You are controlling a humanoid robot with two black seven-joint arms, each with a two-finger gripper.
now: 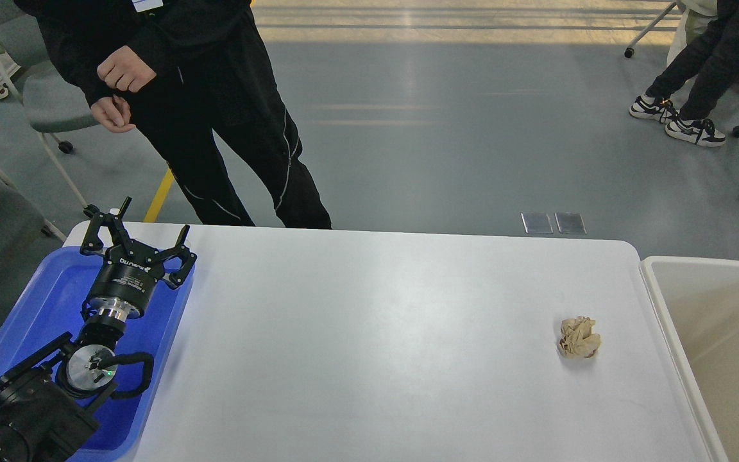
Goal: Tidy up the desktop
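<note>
One crumpled brown paper ball (579,337) lies on the white counter (369,333) near the beige bin (716,333), far right of the left hand (142,234), spread empty above the blue tray (42,301); no right hand shows.

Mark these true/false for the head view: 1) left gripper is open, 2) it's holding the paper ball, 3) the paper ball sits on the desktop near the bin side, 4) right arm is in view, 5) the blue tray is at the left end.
1) True. The left gripper has its fingers spread, nothing between them.
2) False. The crumpled paper ball lies by itself, far from the gripper.
3) True. It rests on the desktop, toward the beige bin at the right.
4) False. Only the left arm shows; no right arm or gripper is in view.
5) True. The blue tray sits at the left end, under the left arm.
</note>
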